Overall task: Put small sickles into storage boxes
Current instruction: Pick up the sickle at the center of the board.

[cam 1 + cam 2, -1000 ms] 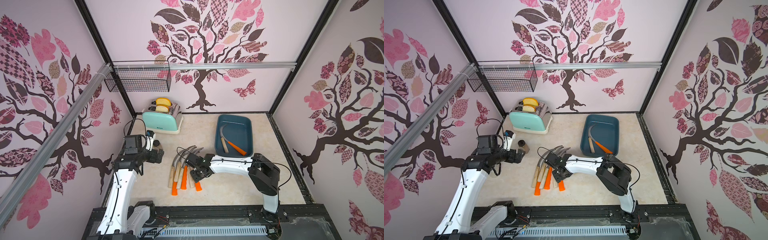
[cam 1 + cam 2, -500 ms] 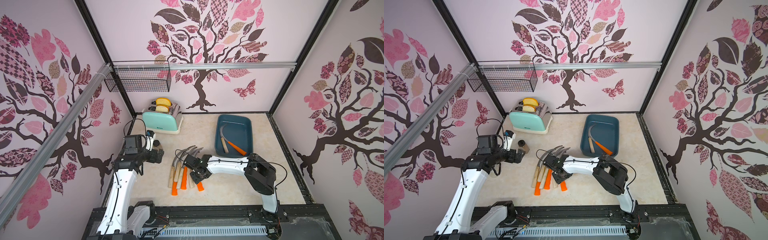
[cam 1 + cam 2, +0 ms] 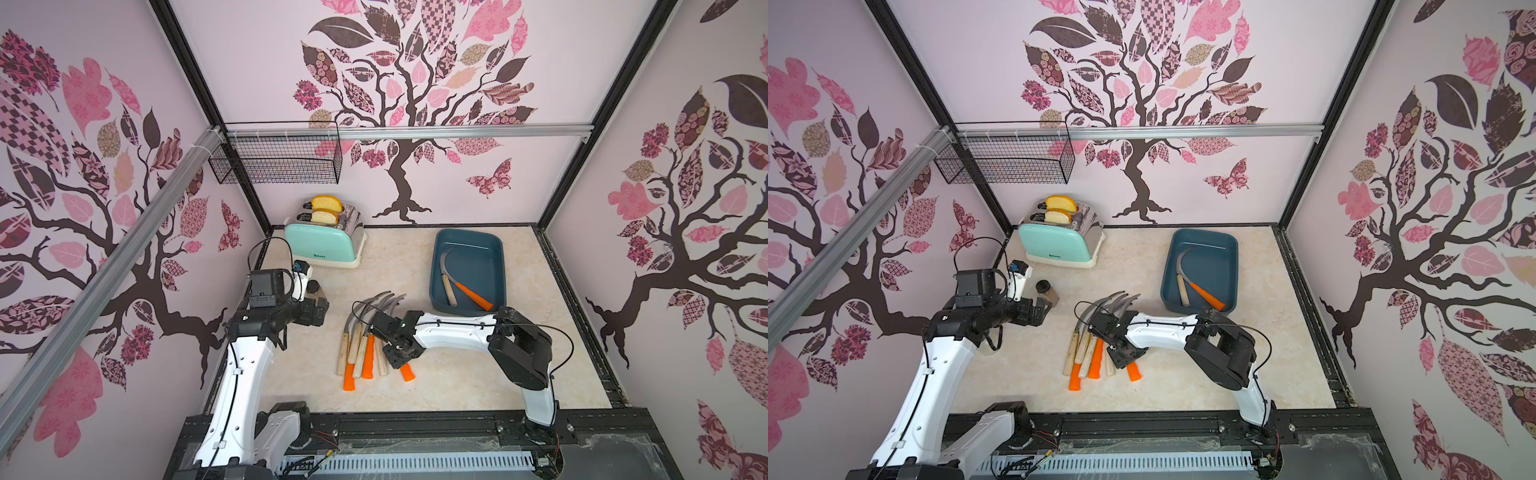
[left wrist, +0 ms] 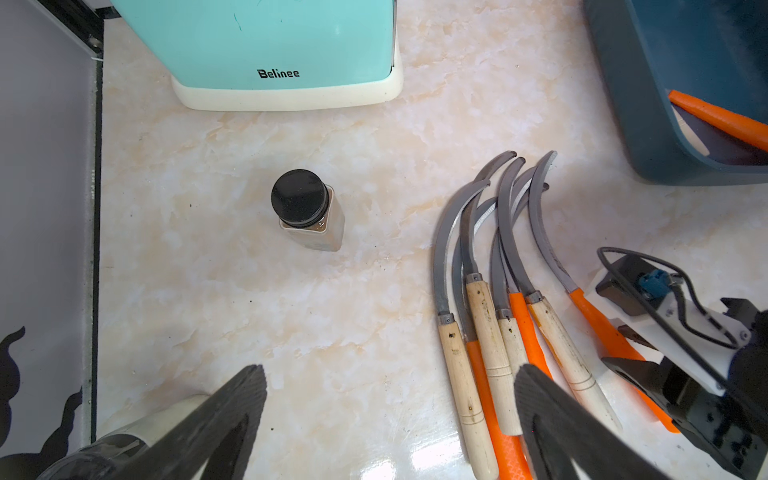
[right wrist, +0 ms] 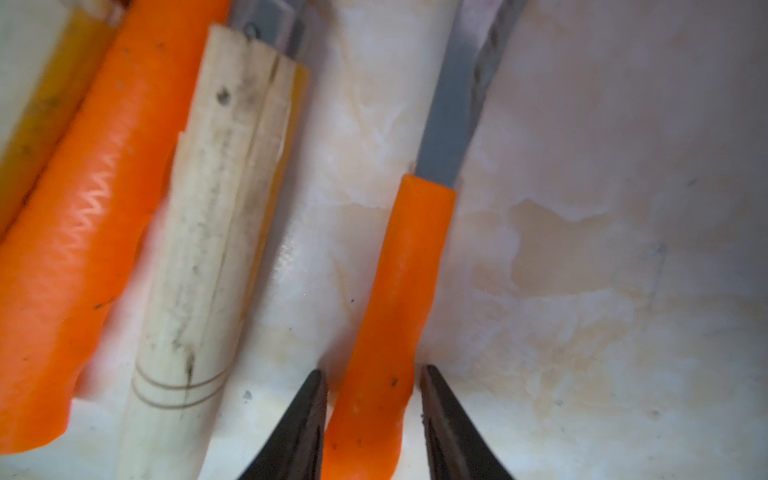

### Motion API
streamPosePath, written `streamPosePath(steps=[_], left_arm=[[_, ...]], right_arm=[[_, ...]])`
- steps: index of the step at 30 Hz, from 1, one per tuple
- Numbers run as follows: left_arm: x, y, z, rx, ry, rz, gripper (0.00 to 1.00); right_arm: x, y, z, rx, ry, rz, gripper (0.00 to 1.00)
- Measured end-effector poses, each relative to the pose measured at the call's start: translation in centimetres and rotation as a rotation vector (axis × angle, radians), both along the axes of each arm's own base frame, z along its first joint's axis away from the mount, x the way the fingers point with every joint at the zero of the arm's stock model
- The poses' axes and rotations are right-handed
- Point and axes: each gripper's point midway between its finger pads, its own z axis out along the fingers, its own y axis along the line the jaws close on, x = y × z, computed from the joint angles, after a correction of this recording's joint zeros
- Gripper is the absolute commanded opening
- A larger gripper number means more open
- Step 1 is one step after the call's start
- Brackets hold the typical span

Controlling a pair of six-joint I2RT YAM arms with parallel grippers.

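Note:
Several small sickles (image 3: pixel 365 340) (image 3: pixel 1088 349) lie bunched mid-table, handles toward the front, some orange and some pale wood. My right gripper (image 3: pixel 399 359) (image 3: pixel 1121 357) is down on the rightmost one. In the right wrist view its orange handle (image 5: pixel 415 257) runs between the fingers of the right gripper (image 5: pixel 372 382), open with narrow gaps either side. The dark teal storage box (image 3: pixel 434 270) (image 3: pixel 1167 270) at the back right holds two sickles (image 3: pixel 473 296). My left gripper (image 3: pixel 316 309) (image 4: pixel 388 374) hovers wide open and empty to the left of the bunch.
A mint toaster (image 3: pixel 324 245) with bread stands at the back left. A small black-capped jar (image 3: pixel 1047 291) (image 4: pixel 307 208) stands just beyond my left gripper. A black wire basket (image 3: pixel 274 160) hangs on the rail above the back left corner.
My right gripper's jaws have narrowed around the orange handle of the rightmost sickle, and its wrist has shifted slightly left. The left arm has not moved.

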Motion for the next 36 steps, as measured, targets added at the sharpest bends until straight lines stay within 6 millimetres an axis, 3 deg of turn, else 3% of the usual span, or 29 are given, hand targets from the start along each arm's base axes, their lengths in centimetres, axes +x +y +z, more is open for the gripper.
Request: streamPosePath(steps=[11,17,31,36], left_arm=[[0.1,-0.2,-0.4,0.000,0.019,-0.018,0.98],[0.1,-0.3,-0.4,-0.001,0.020,-0.030,0.98],[0.2,-0.4,0.3,-0.004,0.006,-0.036,0.98],[0.2,-0.4,0.3,-0.005,0.007,-0.035,0.98]], right_arm=[[-0.1,-0.1,-0.1,0.008,-0.002,-0.027,0.35],[-0.2,-0.5,0.0,0.013,-0.008,-0.046,0.24],[-0.2,-1.5,0.1,-0.013,-0.024,-0.061,0.19],[-0.2,-2.1,1.1,-0.020,-0.038,-0.061,0.19]])
